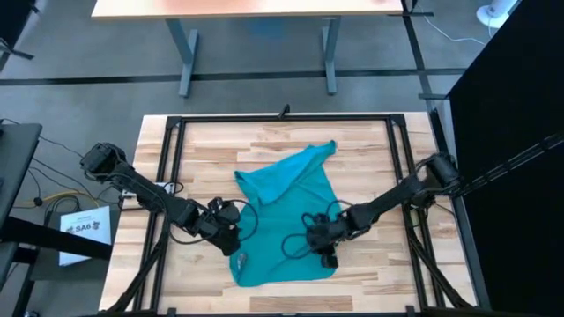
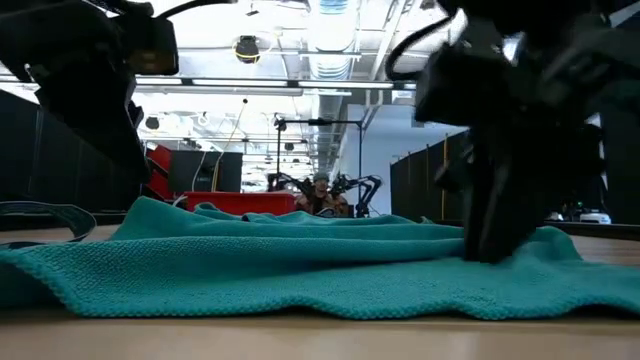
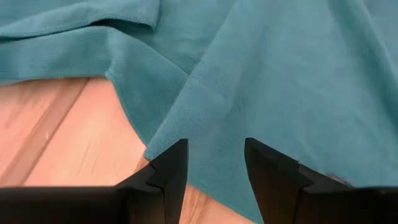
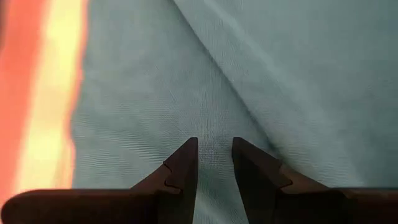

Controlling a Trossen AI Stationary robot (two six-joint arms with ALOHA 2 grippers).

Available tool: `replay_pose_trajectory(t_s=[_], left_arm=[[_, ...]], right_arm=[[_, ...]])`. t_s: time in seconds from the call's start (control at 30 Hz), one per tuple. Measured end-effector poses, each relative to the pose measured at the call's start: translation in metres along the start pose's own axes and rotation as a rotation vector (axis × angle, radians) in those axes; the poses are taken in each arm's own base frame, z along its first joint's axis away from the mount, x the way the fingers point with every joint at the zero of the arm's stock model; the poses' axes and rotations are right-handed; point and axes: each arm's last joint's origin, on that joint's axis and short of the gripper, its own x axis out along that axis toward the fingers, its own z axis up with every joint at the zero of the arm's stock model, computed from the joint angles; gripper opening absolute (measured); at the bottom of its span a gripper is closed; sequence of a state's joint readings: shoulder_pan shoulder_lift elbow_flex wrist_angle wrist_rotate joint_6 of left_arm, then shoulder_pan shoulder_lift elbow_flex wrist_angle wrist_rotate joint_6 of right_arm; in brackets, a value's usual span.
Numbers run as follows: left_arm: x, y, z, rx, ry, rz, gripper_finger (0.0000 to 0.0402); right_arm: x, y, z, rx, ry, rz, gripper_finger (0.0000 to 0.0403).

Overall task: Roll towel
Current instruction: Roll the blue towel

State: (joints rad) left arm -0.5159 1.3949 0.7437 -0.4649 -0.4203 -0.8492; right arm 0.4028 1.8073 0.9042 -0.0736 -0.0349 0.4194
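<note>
1. Two grippers down low over one teal towel (image 1: 286, 220), spread rumpled across the middle of the wooden table (image 1: 370, 158), one corner trailing toward the far edge, near end lying flatter.
2. Thin, soft, limp cloth by the look of it: sure to sag, wrinkle and slide on smooth wood. Light, nothing fragile. Likely to bunch instead of rolling unless both near corners get taken together.
3. Best hold, as a judgement: the near edge, one corner per gripper, pinched right at the hem.
4. Left gripper (image 3: 214, 165) at the towel's left edge, fingers parted to a moderate gap, straddling the hem where cloth meets bare wood. Nothing pinched between them yet.
5. Right gripper (image 4: 214, 162) over the towel's right side, fingers drawn narrow, a slim gap showing with fabric beneath. Tips at or just above the cloth; actual contact hard to call, no fold lifted.
6. No roll started: towel flat, both ends loose.
</note>
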Motion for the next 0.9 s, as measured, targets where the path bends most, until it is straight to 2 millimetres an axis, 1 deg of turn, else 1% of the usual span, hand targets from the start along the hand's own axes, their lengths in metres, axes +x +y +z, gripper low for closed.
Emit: replay_pose_trajectory(t_s=[0.07,0.17,0.23,0.53,0.67,0.77,0.83,0.9], left_arm=[[0.000,0.000,0.000,0.017,0.007,-0.008,0.0143],[0.000,-0.001,-0.001,0.034,0.026,-0.023,0.0143],[0.000,-0.002,-0.002,0.042,0.037,-0.038,0.0143],[-0.002,-0.004,-0.004,0.097,0.042,-0.050,0.0143],[-0.002,-0.004,-0.004,0.104,0.043,-0.055,0.0143],[-0.002,-0.004,-0.004,0.109,0.049,-0.061,0.0143],[-0.002,-0.004,-0.004,0.111,0.048,-0.061,0.0143],[-0.002,-0.005,-0.004,0.110,0.050,-0.065,0.0143]], right_arm=[[0.007,0.007,0.005,0.014,-0.014,0.008,0.0087],[0.016,0.017,0.002,0.033,-0.004,0.005,0.0087],[0.018,0.025,0.000,0.052,-0.002,0.015,0.0087],[0.013,0.076,-0.031,0.120,0.046,0.074,0.0087],[0.011,0.093,-0.044,0.140,0.071,0.100,0.0087],[0.009,0.101,-0.051,0.135,0.083,0.110,0.0087],[0.007,0.103,-0.049,0.121,0.082,0.090,0.0087],[0.003,0.097,-0.040,0.079,0.088,0.039,0.0087]])
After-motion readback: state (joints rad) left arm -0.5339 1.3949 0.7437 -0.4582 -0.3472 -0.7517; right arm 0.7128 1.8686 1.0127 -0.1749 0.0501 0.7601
